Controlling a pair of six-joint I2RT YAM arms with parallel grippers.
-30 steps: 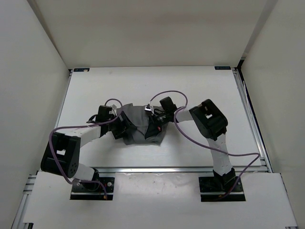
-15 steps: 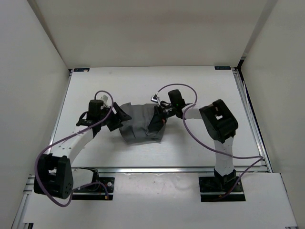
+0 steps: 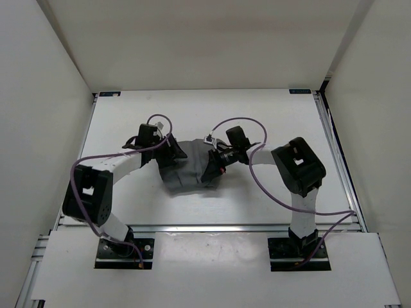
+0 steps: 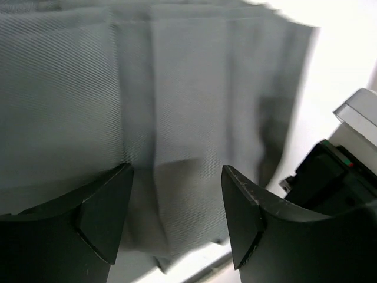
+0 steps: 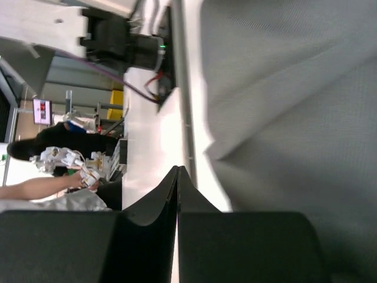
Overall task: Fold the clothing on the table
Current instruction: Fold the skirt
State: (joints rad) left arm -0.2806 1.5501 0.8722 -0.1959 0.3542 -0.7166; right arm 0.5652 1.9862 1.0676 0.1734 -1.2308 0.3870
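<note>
Clothing (image 3: 185,172) bunched on table (image 3: 257,115); left hand (image 4: 177,177) spread apart above it; right hand (image 5: 177,183) pressed together at its edge.

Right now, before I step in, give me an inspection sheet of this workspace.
Surface: white table, metal rail along its right edge.
Job's things: grey pleated clothing, bunched mid-table between the arms.
Clutter: nothing seen.
Grippers: left gripper open over the clothing; right gripper shut at the cloth's right side.
Cables: purple cables loop over both arms.
Surroundings: white walls on three sides.
</note>
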